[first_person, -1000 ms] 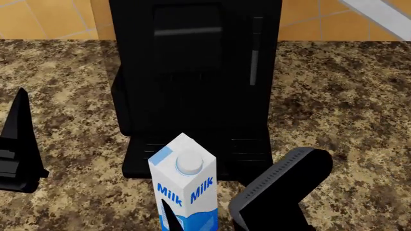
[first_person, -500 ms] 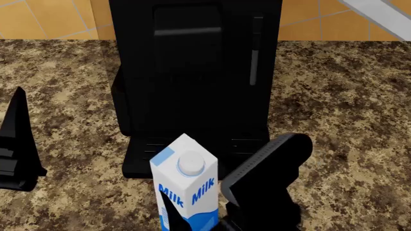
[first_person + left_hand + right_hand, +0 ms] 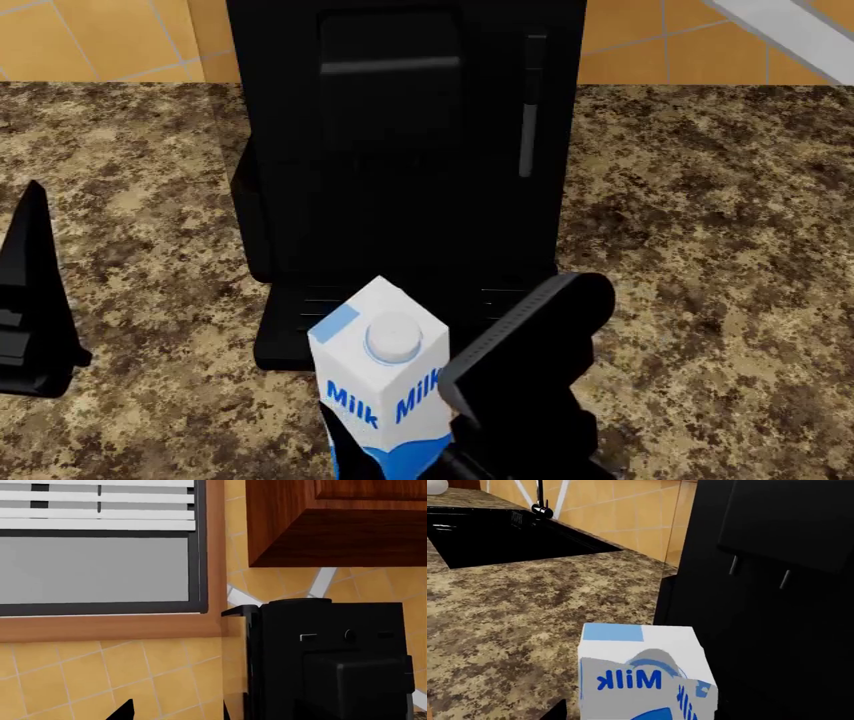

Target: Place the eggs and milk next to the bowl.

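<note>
The milk (image 3: pixel 380 385), a white carton with a blue band and a round cap, stands upright on the granite counter in front of a black appliance. My right gripper (image 3: pixel 400 462) is open around its lower part. One dark finger (image 3: pixel 555 711) shows beside the milk (image 3: pixel 644 677) with a strip of counter between them. The other finger is hidden behind the carton. My left gripper (image 3: pixel 34 300) hangs open at the left, empty, its fingertips (image 3: pixel 123 711) pointing at the tiled wall. The eggs are out of view. A white rounded sliver (image 3: pixel 434 485) beyond the sink may be the bowl.
The tall black appliance (image 3: pixel 400 150) stands right behind the carton against the tiled wall. A black sink (image 3: pixel 494 535) with a faucet (image 3: pixel 540 505) is set into the counter (image 3: pixel 694 200) further along. A window (image 3: pixel 100 565) and a wooden cabinet (image 3: pixel 333 520) are above.
My right gripper's body has moved left, close up against the milk carton. The carton has barely shifted. The left gripper has drifted slightly left.
</note>
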`<state>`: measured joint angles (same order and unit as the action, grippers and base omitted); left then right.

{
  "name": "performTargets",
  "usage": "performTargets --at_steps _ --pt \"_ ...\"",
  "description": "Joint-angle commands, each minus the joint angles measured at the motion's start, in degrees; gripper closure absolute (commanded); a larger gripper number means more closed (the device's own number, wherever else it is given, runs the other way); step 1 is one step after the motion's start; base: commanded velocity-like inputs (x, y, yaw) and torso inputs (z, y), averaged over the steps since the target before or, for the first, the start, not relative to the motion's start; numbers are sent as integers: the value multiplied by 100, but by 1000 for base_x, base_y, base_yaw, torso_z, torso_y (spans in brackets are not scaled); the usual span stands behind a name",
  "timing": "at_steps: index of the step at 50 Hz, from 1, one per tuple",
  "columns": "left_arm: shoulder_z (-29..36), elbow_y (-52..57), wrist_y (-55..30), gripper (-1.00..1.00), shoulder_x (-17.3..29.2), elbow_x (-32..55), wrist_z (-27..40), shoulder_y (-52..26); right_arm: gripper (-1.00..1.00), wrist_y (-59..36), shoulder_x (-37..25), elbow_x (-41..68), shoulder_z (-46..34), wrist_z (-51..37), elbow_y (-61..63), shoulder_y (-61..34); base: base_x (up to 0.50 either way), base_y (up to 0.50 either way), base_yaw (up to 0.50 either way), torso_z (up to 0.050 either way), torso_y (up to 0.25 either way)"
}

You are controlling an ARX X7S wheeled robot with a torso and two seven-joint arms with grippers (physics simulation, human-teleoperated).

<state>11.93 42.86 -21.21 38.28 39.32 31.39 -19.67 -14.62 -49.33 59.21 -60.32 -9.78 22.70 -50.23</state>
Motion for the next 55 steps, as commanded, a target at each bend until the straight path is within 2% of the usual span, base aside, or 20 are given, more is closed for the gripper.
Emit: performTargets --at_steps 1,9,10,33,55 --pt "-93 -140 166 -100 -119 -228 -60 -37 -100 7 141 -95 137 199 -43 -39 0 0 0 0 0" --pt "-57 -117 140 -100 -117 -230 -51 -62 -100 -18 67 -53 194 79 89 -69 0 0 0 0 0" --pt "-56 -116 136 -100 -117 -227 -46 -66 100 -47 49 -62 192 60 130 -90 0 0 0 0 0" --pt "-36 -128 139 -100 -116 -207 -37 -113 100 -99 25 39 286 -41 264 -193 0 0 0 0 0" --pt "-108 0 141 -100 -45 -127 34 -61 100 -762 -155 807 761 -807 1017 -1174 0 0 0 0 0"
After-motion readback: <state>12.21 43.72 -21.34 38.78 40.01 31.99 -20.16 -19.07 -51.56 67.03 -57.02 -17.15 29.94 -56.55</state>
